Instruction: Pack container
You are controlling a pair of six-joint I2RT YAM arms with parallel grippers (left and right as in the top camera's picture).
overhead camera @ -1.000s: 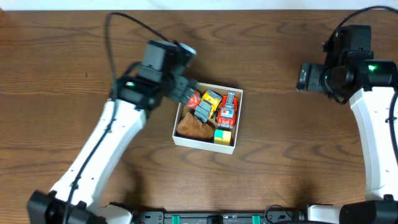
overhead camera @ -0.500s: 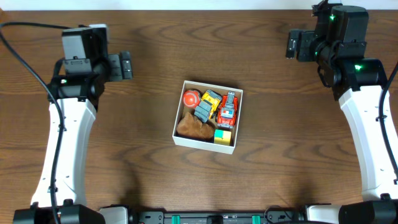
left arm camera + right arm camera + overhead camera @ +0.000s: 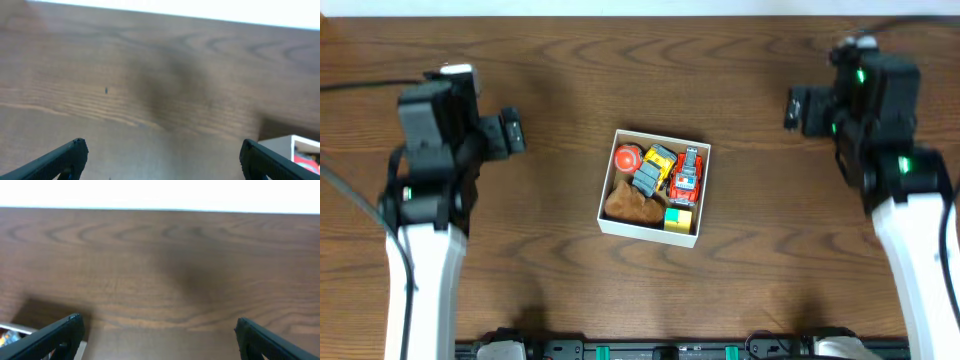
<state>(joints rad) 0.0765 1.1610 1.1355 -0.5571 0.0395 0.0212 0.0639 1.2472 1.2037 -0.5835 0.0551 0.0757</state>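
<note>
Left jaws and right jaws stand wide open, empty, over the desk; container of toys lies between them, well apart.

from the left wrist view the container is just a white corner cut by the lower right edge, the table blurred soft. the right wrist view catches only a sliver at lower left. overhead, the brown lump inside is too small to name.
</note>
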